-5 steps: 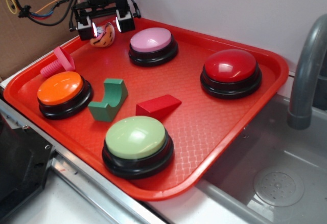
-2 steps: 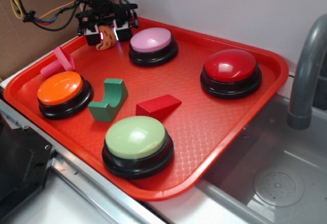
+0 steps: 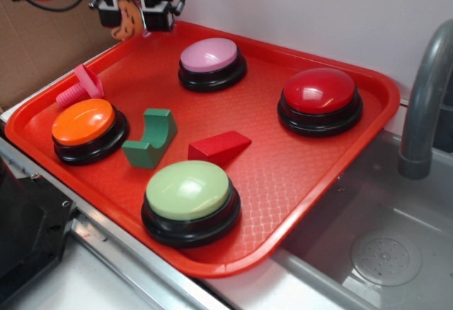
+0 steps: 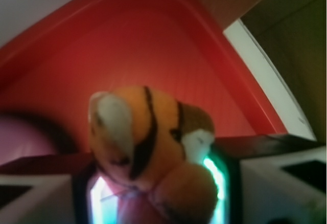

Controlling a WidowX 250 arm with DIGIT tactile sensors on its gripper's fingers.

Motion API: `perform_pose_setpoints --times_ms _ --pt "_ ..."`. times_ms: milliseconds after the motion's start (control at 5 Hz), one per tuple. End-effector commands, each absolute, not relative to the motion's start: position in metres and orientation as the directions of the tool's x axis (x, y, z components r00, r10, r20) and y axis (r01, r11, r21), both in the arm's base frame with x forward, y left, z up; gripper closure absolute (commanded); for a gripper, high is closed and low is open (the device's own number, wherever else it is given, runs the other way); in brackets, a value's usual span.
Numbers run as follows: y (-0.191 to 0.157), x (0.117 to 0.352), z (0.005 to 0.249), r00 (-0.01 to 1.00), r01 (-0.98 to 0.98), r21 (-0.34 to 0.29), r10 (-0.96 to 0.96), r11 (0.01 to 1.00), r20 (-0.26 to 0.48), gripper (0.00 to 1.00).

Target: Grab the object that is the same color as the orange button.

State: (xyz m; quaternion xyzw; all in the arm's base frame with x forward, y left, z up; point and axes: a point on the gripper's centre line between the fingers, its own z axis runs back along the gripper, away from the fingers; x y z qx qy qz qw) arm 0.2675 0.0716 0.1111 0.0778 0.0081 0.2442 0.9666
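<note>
A: Where's the orange toy point(image 3: 127, 20)?
B: Clamped in the claw point(image 3: 130, 14), lifted clear above the back left corner of the red tray point(image 3: 297, 168).
A: And the orange button point(image 3: 85, 122)?
B: On the tray's left side, beside the pink bolt point(image 3: 79, 87), well apart from the toy

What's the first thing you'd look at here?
Probably the four big dome buttons on the red tray: the orange button at the left edge, and pink, red and green ones. Next, the gripper at the tray's back corner, holding a small orange toy up off the tray.
</note>
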Motion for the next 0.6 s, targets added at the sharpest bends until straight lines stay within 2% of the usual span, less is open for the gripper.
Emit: perform_pose_setpoints --times_ms 0,200,400 --pt "0.015 0.210 0.221 0.992 -0.103 0.089 0.095 0.991 0.087 1.00" --pt "0.006 0.198 0.247 0.990 -0.031 0.064 0.021 0.997 0.140 1.00" --pt "0.011 0.199 0.247 0.994 0.052 0.099 -0.061 0.994 0.093 1.00"
